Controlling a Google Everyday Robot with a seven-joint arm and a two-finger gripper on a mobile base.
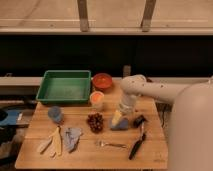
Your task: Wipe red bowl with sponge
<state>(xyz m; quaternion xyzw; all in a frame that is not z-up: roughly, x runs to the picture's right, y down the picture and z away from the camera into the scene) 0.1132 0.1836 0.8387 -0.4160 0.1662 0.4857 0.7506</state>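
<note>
Currently the pickup step appears in hand: your gripper (124, 111) is down at the sponge (118, 121), forward-right of the green tray (64, 73); its grip cannot be told. The red bowl (102, 80) sits just right of that tray. Next, close grip, lift, carry to bowl.

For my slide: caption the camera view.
Arm's tool at the sponge, red bowl behind, on a cluttered wooden table.

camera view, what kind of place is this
Likely a lab kitchen mock-up: a wooden table holding a green tray, red bowl and fork. The gripper is at the sponge.
</note>
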